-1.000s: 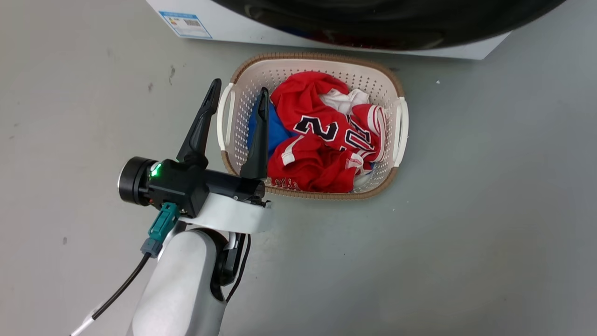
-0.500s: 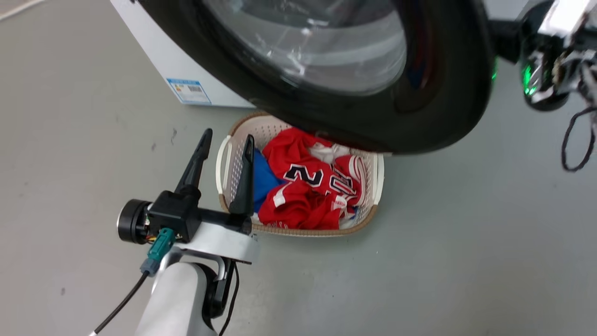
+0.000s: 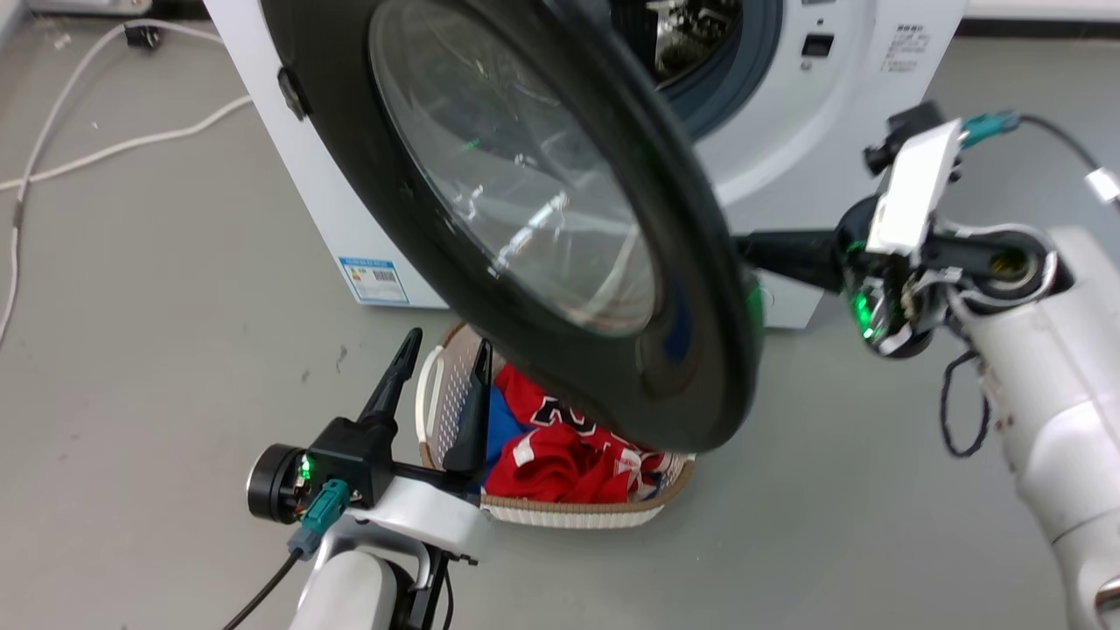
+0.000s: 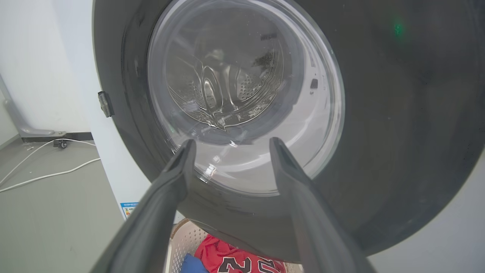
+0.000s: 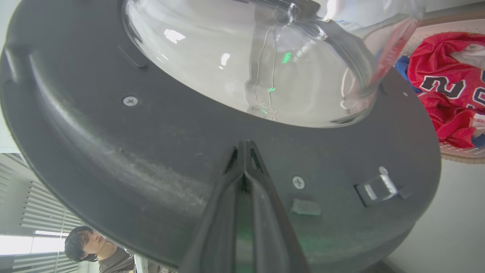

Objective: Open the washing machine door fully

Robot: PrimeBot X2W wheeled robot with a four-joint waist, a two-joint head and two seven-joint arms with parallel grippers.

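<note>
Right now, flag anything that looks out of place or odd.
Nothing looks damaged or spilled. The basket sits right under the half-open door, and loose white cables trail across the floor left of the washer.

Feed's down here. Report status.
Left gripper open, empty. Right gripper shut, tips at door inner face. Door part open. Basket under door.

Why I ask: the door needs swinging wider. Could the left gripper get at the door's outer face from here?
Probably yes. The left gripper, fingers open, points straight at the washing machine door, with nothing between them in the left wrist view; the laundry basket lies lower, out of the way.
</note>
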